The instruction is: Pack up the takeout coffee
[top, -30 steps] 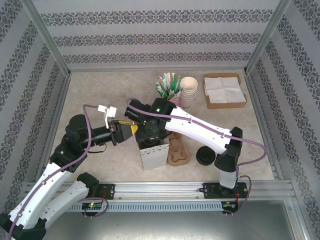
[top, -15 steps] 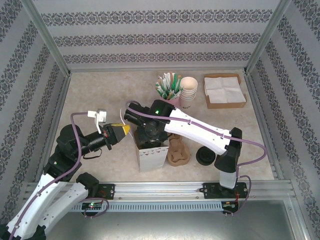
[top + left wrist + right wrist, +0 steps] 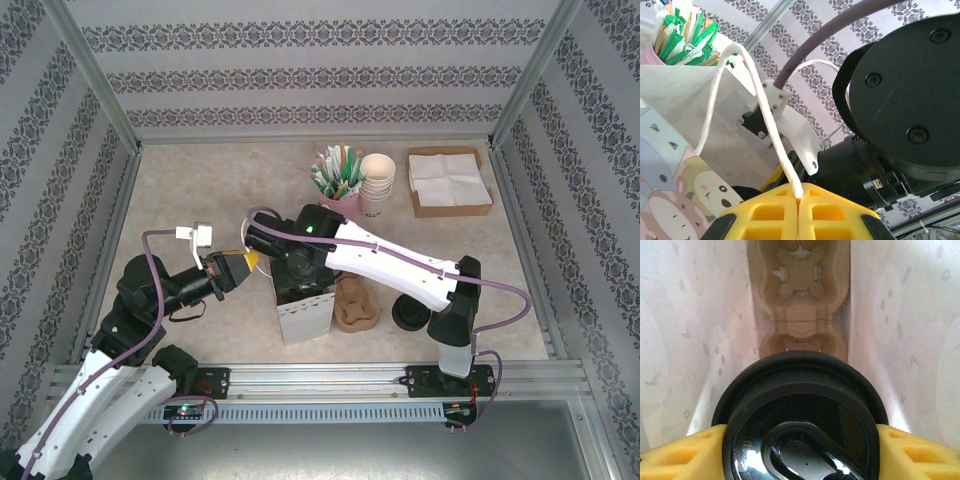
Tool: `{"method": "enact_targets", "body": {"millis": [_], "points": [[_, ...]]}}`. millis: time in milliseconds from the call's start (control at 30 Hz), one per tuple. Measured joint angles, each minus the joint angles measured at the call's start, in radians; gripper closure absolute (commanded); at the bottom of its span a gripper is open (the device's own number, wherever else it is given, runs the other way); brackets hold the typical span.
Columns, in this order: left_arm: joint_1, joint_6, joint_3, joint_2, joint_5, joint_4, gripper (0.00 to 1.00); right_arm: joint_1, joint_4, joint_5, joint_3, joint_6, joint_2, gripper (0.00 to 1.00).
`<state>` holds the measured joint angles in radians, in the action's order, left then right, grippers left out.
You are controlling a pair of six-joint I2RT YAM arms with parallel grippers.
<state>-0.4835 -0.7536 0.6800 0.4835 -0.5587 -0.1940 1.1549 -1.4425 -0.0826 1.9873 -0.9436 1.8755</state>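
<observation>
The white paper bag (image 3: 306, 315) stands open in front of the arms. My left gripper (image 3: 250, 262) is at the bag's left edge. In the left wrist view its yellow fingertips (image 3: 785, 200) are shut on the bag's white handle (image 3: 765, 112). My right arm (image 3: 380, 255) reaches down into the bag's mouth. Inside the bag, my right gripper (image 3: 800, 440) is shut on the coffee cup, whose black lid (image 3: 800, 415) sits between the yellow fingers (image 3: 675, 455). A brown cardboard carrier (image 3: 800, 295) lies on the bag's floor below the cup.
A second brown carrier (image 3: 357, 305) and a loose black lid (image 3: 411, 313) lie right of the bag. Behind stand a pink cup of green packets (image 3: 338, 180), a stack of paper cups (image 3: 377, 180) and a box of napkins (image 3: 450, 182). Patterned walls enclose the table.
My left gripper has shut on the bag's handle and drawn back a little to the left. The right arm stays down in the bag with the cup.
</observation>
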Motion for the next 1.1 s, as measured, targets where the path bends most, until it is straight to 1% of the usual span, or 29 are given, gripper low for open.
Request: {"method": "enact_targets", "body": {"millis": [233, 733, 1100], "points": [[-0.001, -0.015, -0.009, -0.009, 0.014, 0.001, 0.94, 0.007, -0.024, -0.003, 0.007, -0.006, 0.017, 0.41], [-0.001, -0.031, -0.018, -0.014, 0.018, 0.000, 0.94, 0.008, -0.018, -0.007, 0.006, -0.012, 0.047, 0.41], [-0.001, -0.037, -0.029, -0.015, 0.026, -0.004, 0.94, 0.006, 0.027, -0.009, -0.044, -0.012, 0.044, 0.41]]}}
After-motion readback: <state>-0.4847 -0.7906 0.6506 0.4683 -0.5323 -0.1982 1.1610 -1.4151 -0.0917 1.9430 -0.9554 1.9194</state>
